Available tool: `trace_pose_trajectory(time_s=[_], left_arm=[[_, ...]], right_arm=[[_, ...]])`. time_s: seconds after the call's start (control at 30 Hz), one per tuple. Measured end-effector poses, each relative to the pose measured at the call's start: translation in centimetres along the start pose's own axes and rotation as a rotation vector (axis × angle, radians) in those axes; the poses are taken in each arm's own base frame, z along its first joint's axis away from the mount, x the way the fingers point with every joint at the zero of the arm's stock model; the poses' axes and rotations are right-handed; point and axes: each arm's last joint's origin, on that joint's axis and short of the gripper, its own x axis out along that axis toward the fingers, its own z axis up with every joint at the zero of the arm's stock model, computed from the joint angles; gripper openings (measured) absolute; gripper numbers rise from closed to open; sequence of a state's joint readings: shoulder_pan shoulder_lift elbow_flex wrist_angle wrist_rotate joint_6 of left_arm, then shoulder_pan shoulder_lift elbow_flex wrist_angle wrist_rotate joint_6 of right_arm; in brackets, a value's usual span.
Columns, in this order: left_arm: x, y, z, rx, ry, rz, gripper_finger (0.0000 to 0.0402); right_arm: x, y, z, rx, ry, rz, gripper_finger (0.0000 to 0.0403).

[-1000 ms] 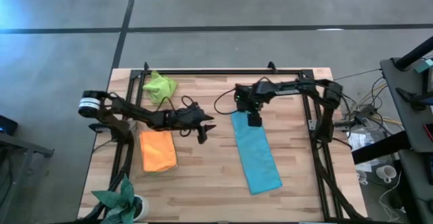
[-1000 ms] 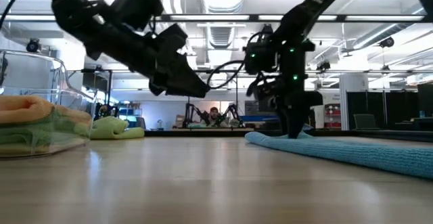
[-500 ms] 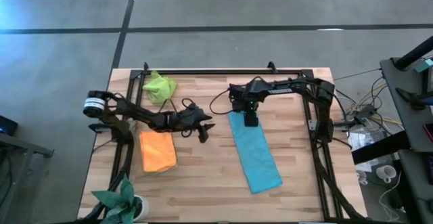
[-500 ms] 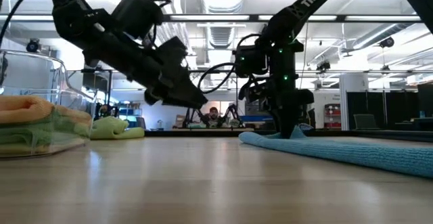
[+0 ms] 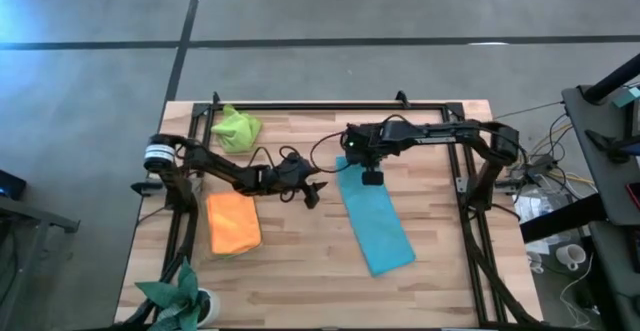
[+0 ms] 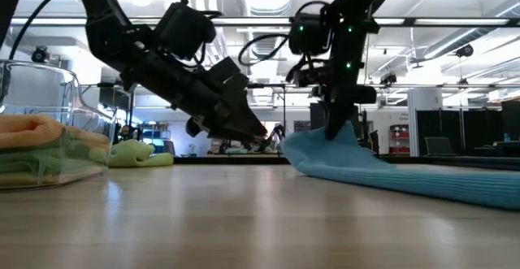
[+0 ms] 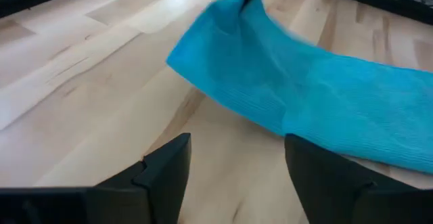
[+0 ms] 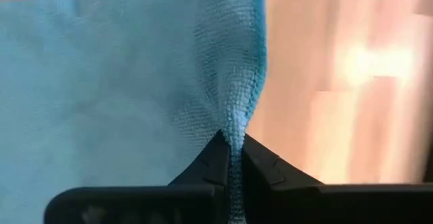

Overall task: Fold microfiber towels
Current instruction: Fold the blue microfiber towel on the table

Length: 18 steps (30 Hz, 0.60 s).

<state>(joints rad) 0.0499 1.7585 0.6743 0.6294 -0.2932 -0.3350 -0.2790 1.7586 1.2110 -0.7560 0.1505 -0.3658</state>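
We look down on a wooden table [image 5: 300, 271] ringed by a black frame [image 5: 330, 105], with both dark arms reaching toward its middle. The largest cloth, a blue towel [image 5: 378, 221], lies folded into a long strip running from the table's centre toward the near right side. Its far end is lifted off the wood and pinched in the right gripper [image 5: 369, 174]; in the right wrist view the two fingers [image 8: 215, 158] are pressed together with the towel's hem caught between them, and in the low view that end rises in a peak above the tabletop [image 6: 244, 220].

The left gripper [image 5: 311, 197] hovers just beside the strip's raised end, left of it, with its jaws spread wide and nothing between them; the left wrist view shows both fingers [image 7: 169, 170] apart over bare wood, the blue cloth just ahead.

At the left edge we see an orange towel [image 5: 233, 222], folded into a rectangle; the low view shows it on top of a green cloth [image 6: 57, 159] inside a clear container [image 6: 45, 82]. A lime towel [image 5: 236, 128] sits crumpled at the far left corner. A small plant [image 5: 175, 293] stands at the near left corner.
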Motion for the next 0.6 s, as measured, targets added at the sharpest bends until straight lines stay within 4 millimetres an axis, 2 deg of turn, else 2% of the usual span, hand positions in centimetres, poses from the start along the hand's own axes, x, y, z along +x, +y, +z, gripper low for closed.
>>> trace_pose_trajectory(time_s=[0.13, 0.23, 0.37, 0.47, 0.6], left_arm=[[0.4, -0.2, 0.2, 0.004, 0.0, -0.004, 0.0238], [0.4, -0.2, 0.2, 0.003, 0.002, -0.013, 0.024], [0.4, -0.2, 0.2, 0.0, 0.005, -0.027, 0.024], [0.3, -0.5, 0.2, 0.001, 0.01, -0.056, 0.024], [0.7, -1.6, 1.0, 0.065, -0.007, -0.176, 0.024]], right_arm=[[-1.8, -1.4, 0.0, 0.045, -0.057, -0.151, 0.0012], [-2.0, -2.6, -0.3, 0.069, -0.034, -0.269, 0.0012], [-3.2, -3.8, -0.9, 0.092, -0.057, -0.32, 0.0012], [-3.7, -3.5, -1.3, 0.085, -0.056, -0.304, 0.0012], [-5.2, -1.9, -1.6, 0.043, -0.118, -0.239, 0.0012]])
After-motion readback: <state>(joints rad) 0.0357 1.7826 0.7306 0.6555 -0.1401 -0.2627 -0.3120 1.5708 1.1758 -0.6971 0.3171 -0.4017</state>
